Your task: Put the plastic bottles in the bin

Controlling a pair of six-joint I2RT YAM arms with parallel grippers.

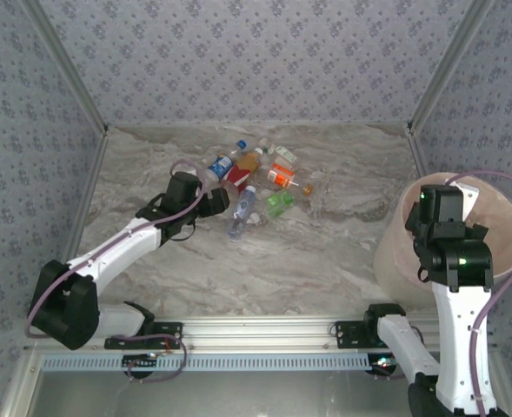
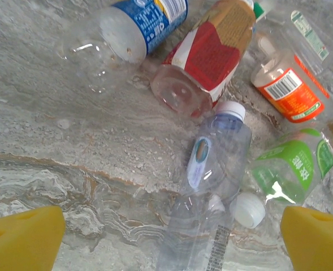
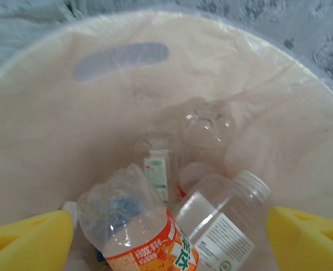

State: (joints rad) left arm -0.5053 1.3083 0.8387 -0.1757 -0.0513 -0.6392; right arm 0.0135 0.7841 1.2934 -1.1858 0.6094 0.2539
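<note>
While the left end effector point(image 2: 172, 240) and right end effector point(image 3: 166, 243) gape wide, the bin point(image 3: 70, 141) holds bottles point(image 3: 146, 234).

Left arm point(image 1: 121, 243) extended, right arm point(image 1: 458, 334) raised — both jaws apart

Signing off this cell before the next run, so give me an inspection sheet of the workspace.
Surface: marbled grey-beige tabletop, no spills seen.
Job's things: small clear plastic bottles with coloured labels clustered at far centre; more lie inside the large round pink-beige bin at right.
Clutter: nothing seen.
Grippers: left gripper over the cluster, jaws open, empty; right gripper above the bin, jaws open, empty.
Cables: pale purple cable runs along each arm.
Surroundings: grey patterned walls, metal rail at near edge.
</note>
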